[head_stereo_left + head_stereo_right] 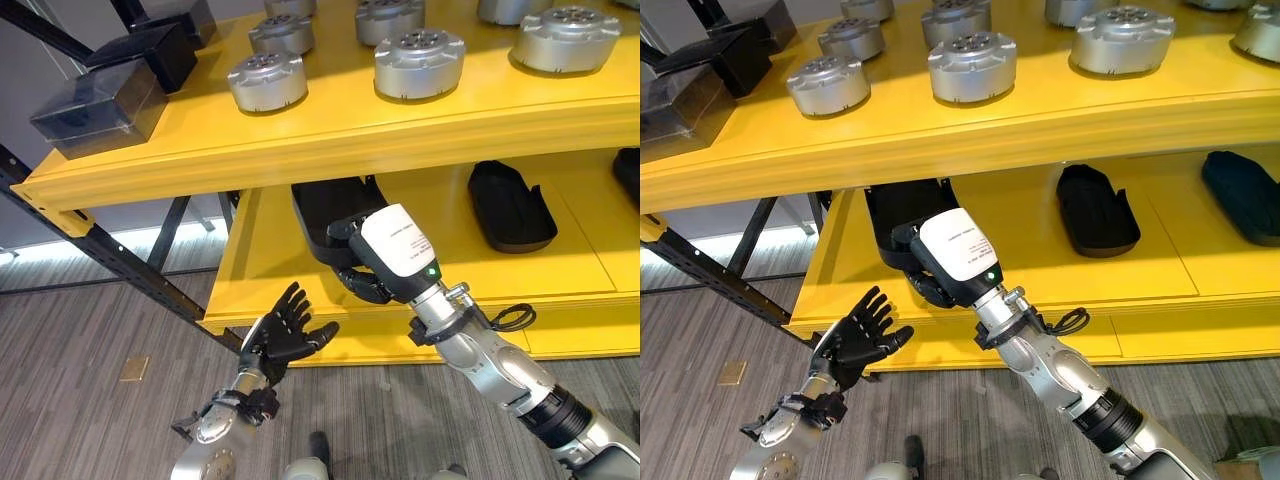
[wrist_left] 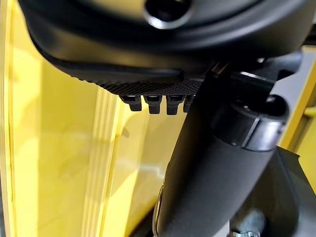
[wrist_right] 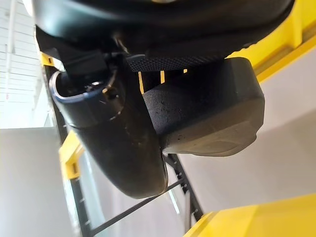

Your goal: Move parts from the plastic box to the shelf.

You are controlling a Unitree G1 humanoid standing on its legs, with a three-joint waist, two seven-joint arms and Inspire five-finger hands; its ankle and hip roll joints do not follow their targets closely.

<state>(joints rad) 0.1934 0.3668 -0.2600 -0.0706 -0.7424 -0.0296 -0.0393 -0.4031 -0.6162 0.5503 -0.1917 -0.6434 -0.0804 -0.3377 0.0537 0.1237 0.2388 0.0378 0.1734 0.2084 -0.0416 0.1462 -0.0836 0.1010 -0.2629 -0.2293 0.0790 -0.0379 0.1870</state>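
Observation:
A black oblong part (image 1: 332,212) is held up above the left of the yellow lower shelf (image 1: 262,262). My right hand (image 1: 398,250) reaches in over the shelf's front edge, its fingers (image 1: 364,286) curled round the near end of that part. In the right wrist view the black part (image 3: 207,111) sits between the thumb (image 3: 121,148) and the fingers. My left hand (image 1: 286,333) hangs open, fingers spread, just below and in front of the shelf's front edge, holding nothing.
Two more black parts (image 1: 510,205) (image 1: 628,172) lie further right on the lower shelf. The upper shelf (image 1: 330,135) carries several round silver parts (image 1: 419,62) and dark boxes (image 1: 100,108) at its left end. A black frame strut (image 1: 120,262) slants down on the left.

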